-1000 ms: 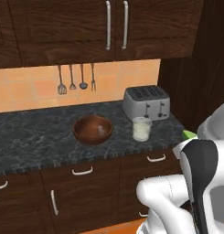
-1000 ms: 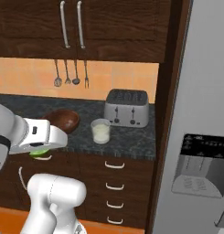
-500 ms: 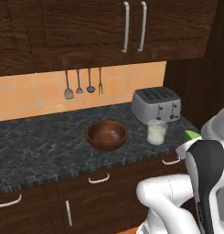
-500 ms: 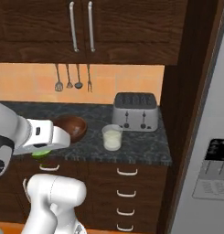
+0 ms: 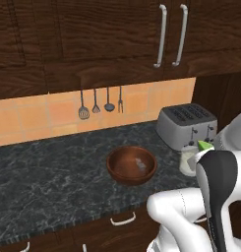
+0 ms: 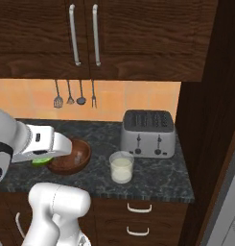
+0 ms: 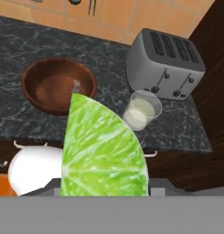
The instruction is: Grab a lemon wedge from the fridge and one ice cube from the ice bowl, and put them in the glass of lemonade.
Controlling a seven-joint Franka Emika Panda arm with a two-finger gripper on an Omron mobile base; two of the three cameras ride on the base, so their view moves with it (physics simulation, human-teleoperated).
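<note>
Firmly gripped lemon wedge [image 7: 104,151] (above counter [image 7: 22,114])

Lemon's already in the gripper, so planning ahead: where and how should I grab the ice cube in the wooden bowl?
Judging from here: come straight down from above. The ice cube lies on the floor of the ice bowl, a little right of the middle, and the raised rim blocks a sideways approach. Pinch two opposite flat faces, fingers upright. It's tiny and pale, so its exact orientation is hard to tell.
</note>
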